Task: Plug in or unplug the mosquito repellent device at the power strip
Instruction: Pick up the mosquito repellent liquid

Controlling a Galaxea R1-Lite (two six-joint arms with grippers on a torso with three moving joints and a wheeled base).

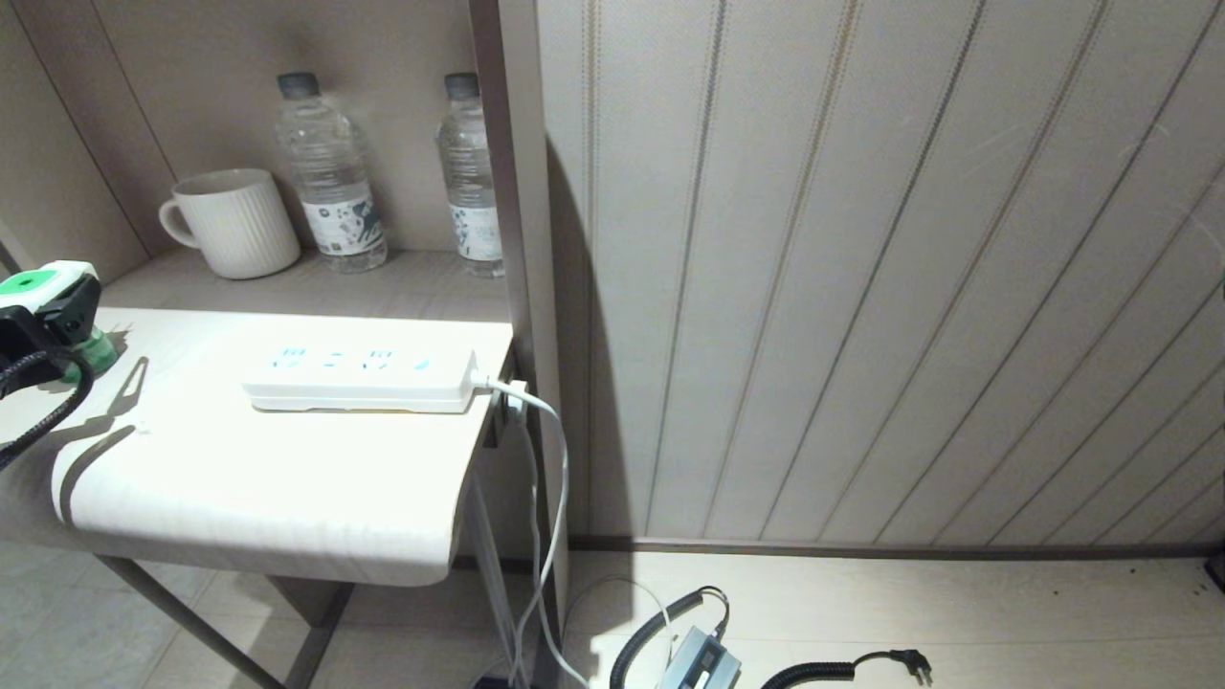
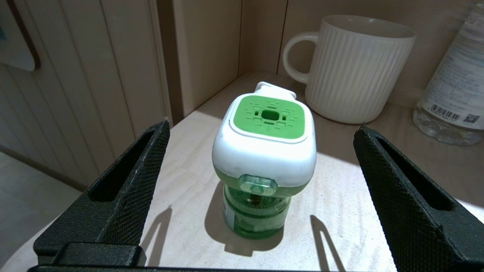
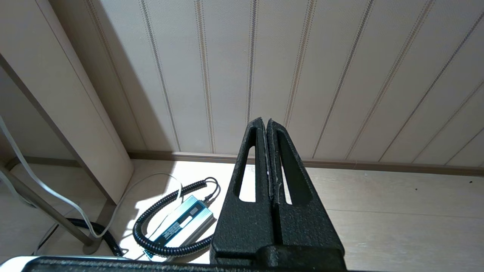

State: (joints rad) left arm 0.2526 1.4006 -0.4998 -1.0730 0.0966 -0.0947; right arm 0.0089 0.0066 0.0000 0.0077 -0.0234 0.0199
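Between the spread-wide fingers of the left pincer (image 2: pixel 261 166) stands the upright repellent (image 2: pixel 264 151), untouched, on the tabletop (image 2: pixel 189 189); the mug lies beyond.

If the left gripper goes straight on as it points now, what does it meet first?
Likely the mosquito repellent device, standing upright between the open left gripper fingers; the mug lies behind it.

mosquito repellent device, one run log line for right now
left gripper: open, straddling white-and-green mosquito repellent device, no contact | device: upright on table, unplugged | long white power strip: sockets free | right gripper: shut, parked
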